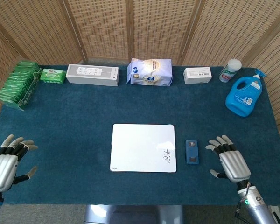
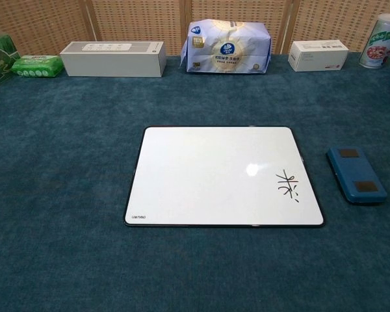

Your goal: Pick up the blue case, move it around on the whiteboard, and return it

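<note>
A small blue case (image 1: pixel 192 152) (image 2: pixel 355 175) lies flat on the blue cloth just right of the whiteboard (image 1: pixel 143 147) (image 2: pixel 214 170). The board is white with a black scribble near its right front corner. My right hand (image 1: pixel 230 160) hovers a short way right of the case, fingers spread, holding nothing and apart from the case. At the table's front left corner my left hand (image 1: pixel 6 163) is also open and empty. Neither hand shows in the chest view.
Along the back edge stand a green packet rack (image 1: pixel 18 84), a green wipes pack (image 1: pixel 52 75), a long white box (image 1: pixel 92 74), a tissue bag (image 1: pixel 150 72), a small white box (image 1: pixel 198 74) and a canister (image 1: pixel 230 70). A blue detergent bottle (image 1: pixel 244 95) stands at the right.
</note>
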Motion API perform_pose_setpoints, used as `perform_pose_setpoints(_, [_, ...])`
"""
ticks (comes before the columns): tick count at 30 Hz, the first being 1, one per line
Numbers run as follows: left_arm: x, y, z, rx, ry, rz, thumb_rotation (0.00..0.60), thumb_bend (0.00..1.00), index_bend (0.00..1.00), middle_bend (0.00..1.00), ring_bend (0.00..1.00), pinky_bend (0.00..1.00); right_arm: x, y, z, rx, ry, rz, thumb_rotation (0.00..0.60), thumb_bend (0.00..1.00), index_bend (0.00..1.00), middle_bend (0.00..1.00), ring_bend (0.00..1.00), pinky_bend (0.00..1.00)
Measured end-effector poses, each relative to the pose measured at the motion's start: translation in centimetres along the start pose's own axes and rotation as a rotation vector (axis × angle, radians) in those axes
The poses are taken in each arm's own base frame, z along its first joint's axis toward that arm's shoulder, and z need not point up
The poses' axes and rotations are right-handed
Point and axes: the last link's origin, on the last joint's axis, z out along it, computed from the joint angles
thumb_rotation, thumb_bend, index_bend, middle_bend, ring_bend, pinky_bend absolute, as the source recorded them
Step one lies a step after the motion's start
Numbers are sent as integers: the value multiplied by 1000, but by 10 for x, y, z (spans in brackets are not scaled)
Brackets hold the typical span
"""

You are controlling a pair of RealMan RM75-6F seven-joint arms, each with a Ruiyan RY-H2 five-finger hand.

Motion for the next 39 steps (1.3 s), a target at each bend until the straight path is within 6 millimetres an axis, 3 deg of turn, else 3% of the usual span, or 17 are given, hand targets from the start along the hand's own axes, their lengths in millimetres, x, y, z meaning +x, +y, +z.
perform_pose_setpoints(3, [1,0,0,1,2,4,600,321,324,278,175,73,-4,-8,9,25,-69,-5,591,22,272,182,0,17])
perform_pose_setpoints(8, [3,-2,0,11,4,6,600,322,324,278,175,71,-4,-23,28,70,-151,3,508,35,292,180,0,1])
perform_pose_setpoints(12, [3,-4,-1,18,3,5,600,322,324,278,175,70,-3,-34,40,101,-165,2,481,33,303,173,0,0])
perform_pose_setpoints(21, [3,-4,-1,21,4,4,600,322,339,278,175,54,-4,-50,60,143,-219,-20,339,34,331,128,0,0])
perform_pose_setpoints(39, [4,-10,-7,36,13,-4,600,323,345,278,175,53,-25,-57,96,112,-249,-56,289,34,332,84,0,0])
